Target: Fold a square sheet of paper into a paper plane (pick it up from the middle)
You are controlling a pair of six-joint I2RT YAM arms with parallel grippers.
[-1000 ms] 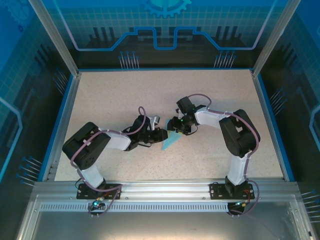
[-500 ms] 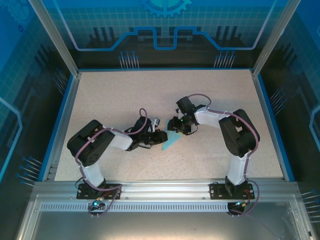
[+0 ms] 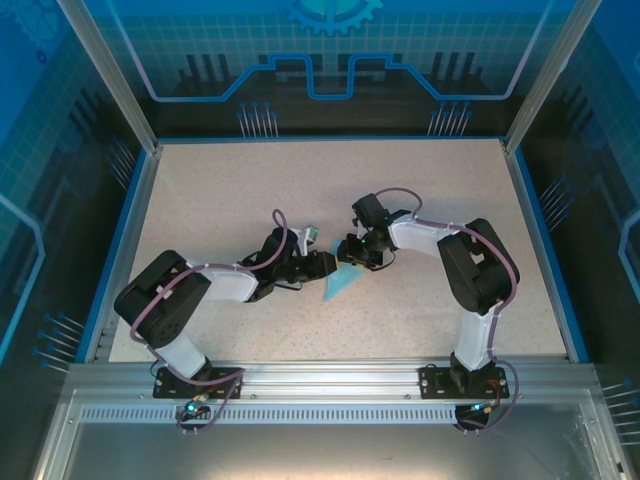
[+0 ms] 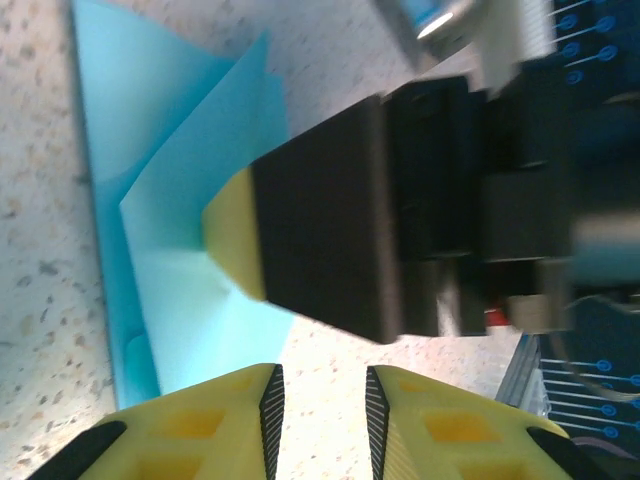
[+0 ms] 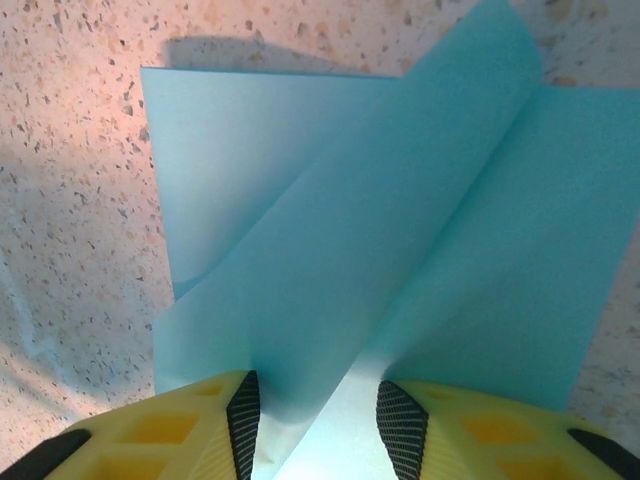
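The paper plane [image 5: 330, 250] lies half-folded on the table [image 5: 80, 150] by the right gripper [image 5: 310, 410].

A speckled beige tabletop [image 3: 230, 200] sits inside blue-patterned walls [image 3: 330, 60].

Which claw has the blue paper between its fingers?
The right gripper: the folded paper's raised flap runs between its fingers. The left gripper's fingers straddle bare table.

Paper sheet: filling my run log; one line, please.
paper: partly folded, flap raised | left pincer: open at its edge | right pincer: open, astride flap
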